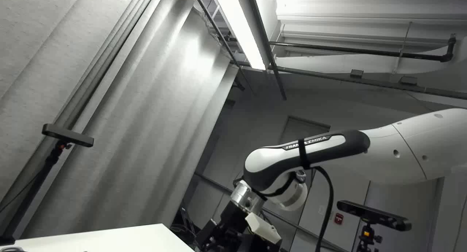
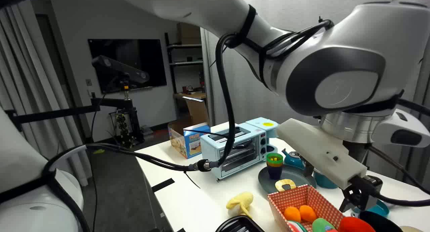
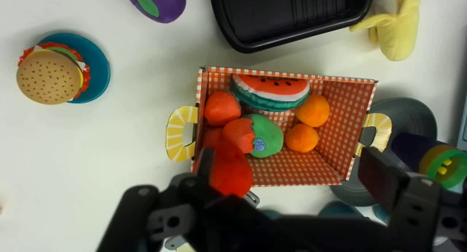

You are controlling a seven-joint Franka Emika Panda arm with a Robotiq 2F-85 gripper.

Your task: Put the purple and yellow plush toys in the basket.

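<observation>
Grey curtains hang near a bright overhead strip light.

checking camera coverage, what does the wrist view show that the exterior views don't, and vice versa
Wrist view only: the purple-and-green plush eggplant and the round, tan-bunned toy hamburger. Exterior views only: the pleated grey curtain and the flat black wall screen. Shared by the wrist view and an exterior view: the yellow plush banana, the red-and-white checked basket and the open black gripper.
</observation>
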